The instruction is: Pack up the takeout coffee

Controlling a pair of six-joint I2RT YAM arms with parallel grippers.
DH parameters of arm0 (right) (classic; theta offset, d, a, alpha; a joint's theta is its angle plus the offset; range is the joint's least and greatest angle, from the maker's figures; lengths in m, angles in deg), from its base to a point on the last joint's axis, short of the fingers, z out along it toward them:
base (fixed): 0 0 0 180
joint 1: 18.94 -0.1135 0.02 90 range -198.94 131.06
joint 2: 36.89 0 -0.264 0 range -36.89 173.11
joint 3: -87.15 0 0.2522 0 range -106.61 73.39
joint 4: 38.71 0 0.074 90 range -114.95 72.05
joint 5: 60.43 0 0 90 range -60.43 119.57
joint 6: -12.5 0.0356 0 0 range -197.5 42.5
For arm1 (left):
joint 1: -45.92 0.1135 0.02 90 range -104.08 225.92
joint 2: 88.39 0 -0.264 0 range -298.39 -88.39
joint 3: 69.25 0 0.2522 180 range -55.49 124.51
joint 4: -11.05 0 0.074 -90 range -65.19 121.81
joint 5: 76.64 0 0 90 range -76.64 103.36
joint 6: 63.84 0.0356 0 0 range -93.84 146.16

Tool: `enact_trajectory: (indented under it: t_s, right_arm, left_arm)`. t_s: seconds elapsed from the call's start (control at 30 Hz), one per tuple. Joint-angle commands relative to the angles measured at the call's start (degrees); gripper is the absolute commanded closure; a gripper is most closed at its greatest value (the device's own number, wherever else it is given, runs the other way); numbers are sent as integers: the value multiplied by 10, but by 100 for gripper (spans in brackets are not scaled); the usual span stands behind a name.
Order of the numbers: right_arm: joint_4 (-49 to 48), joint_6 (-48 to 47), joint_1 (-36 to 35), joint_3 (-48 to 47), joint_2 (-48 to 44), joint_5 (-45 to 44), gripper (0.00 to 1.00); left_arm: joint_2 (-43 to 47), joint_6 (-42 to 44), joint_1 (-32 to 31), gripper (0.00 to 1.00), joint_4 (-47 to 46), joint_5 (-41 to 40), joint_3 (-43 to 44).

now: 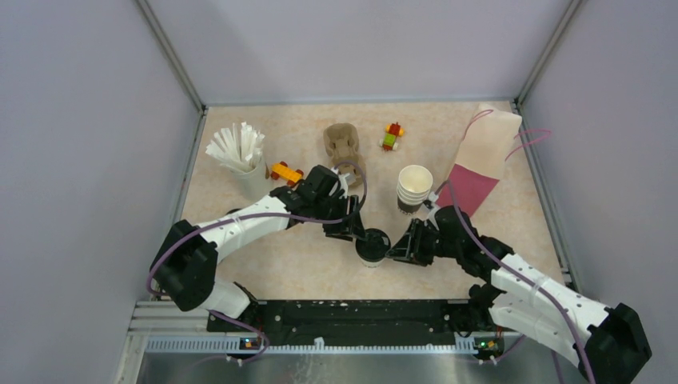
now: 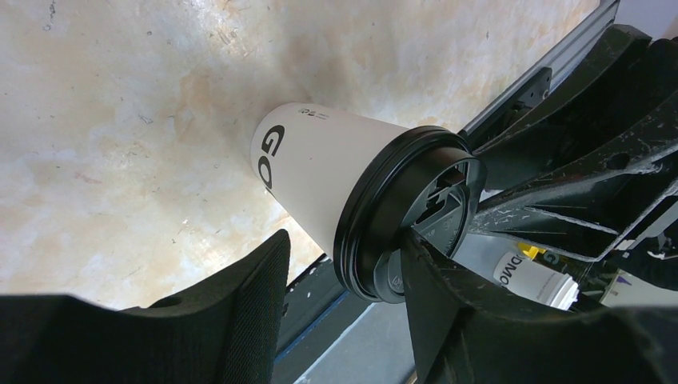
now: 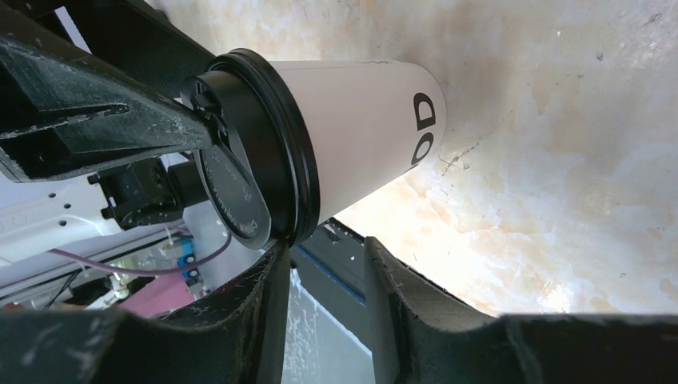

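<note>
Obs: cup (image 1: 372,246) upright on table (image 1: 304,268) near the front edge, between both arms. The left fingers (image 2: 436,320) are spread, one tip on the lid (image 2: 436,196), grasping nothing. The right fingers (image 3: 268,304) are narrowly parted and empty, one tip at the lid rim. Risk: an uneven sideways push from either tip could topple the cup or pop the lid. Cannot tell whether the lid is fully seated; contents hidden.

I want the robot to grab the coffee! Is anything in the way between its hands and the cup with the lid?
No, nothing visible. The left gripper and the right gripper are both right at the black lid of the lidded cup, one on each side.
</note>
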Motion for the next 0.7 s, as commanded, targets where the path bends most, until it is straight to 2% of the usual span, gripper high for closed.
enact_trajectory:
  t_s: [0.0,0.23,0.5,0.67]
  right_arm:
    - [123,-16,5,65,25,-109,65]
    - [122,-27,5,64,22,-122,64]
    - [179,-83,5,-130,21,-120,56]
    - [129,-95,5,-160,35,-80,53]
  left_arm:
    - [-13,13,-1,42,17,-22,-13]
    - [-15,10,-1,42,18,-21,-12]
    - [-1,0,-1,42,11,-15,0]
    - [14,-7,-1,41,6,-10,14]
